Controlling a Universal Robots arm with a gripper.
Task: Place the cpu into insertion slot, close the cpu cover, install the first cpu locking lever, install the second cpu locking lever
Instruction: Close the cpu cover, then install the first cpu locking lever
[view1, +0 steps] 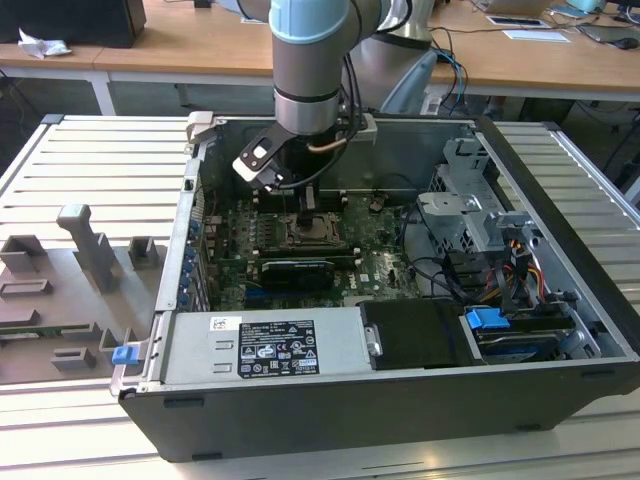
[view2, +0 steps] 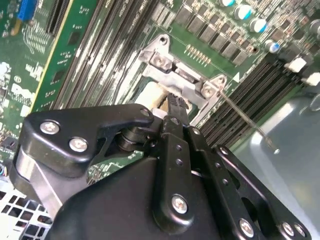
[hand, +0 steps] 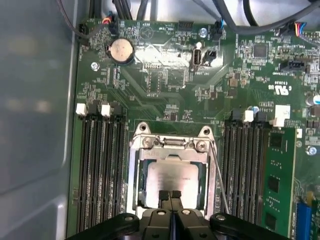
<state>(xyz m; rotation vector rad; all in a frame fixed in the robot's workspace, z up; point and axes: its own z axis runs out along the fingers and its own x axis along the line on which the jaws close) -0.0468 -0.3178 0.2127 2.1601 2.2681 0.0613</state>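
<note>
The gripper (hand: 170, 196) is narrow. Its two black fingertips are pressed together with nothing between them. In the first wrist view the tips sit at one edge of the cpu (hand: 172, 175), right by the rim of the cover (hand: 139, 180). It cannot be told if they push down or just touch.

The cpu lies flat in the slot (view1: 312, 232) with its shiny face up. The cover lies down around it, and the cpu face shows through the big square hole. A thin metal lever (hand: 220, 180) runs along one side of the cover and slants away from it. In the second wrist view its far end stands off from the board.

Long black memory slots (hand: 100, 170) lie on both sides of the slot on the green board (hand: 175, 85). A round battery (hand: 121, 51) sits near one corner of the board.

In the exterior view the arm (view1: 310, 60) reaches straight down into the open case (view1: 300, 400). The gripper is just over the slot, in the far half of the board. The case sits on a grey ribbed counter (view1: 60, 150).
</note>
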